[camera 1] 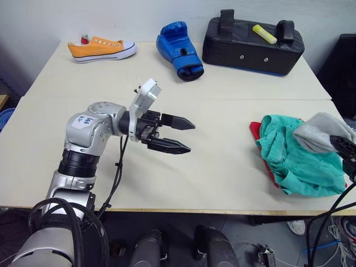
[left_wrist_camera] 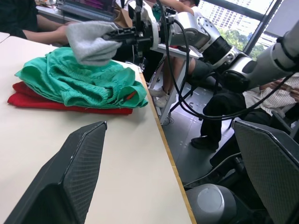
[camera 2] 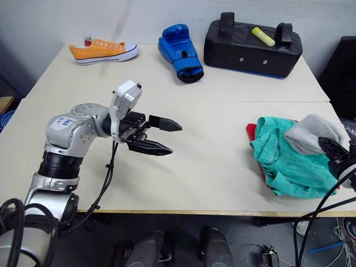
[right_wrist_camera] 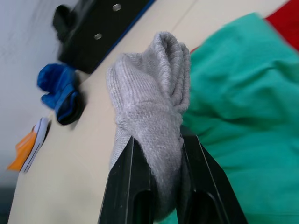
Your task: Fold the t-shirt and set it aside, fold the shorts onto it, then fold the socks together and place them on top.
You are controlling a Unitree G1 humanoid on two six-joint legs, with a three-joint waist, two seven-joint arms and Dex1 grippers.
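My right gripper (right_wrist_camera: pixel 159 186) is squeezed tight on the socks (right_wrist_camera: pixel 152 112). They are grey, soft and knitted, folded into a floppy lump. I hold them just over the shorts (camera 1: pixel 295 158), which are green and crumpled. The shorts lie on the red t-shirt (left_wrist_camera: pixel 56 100) near the right edge of the pale, smooth table (camera 1: pixel 222 161). My left gripper (camera 1: pixel 178 135) hangs over the middle of the table with its two black pointy fingers apart.

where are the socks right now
The socks are pinched in the right gripper, held just above the teal shorts that lie on the red t-shirt at the table's right edge.
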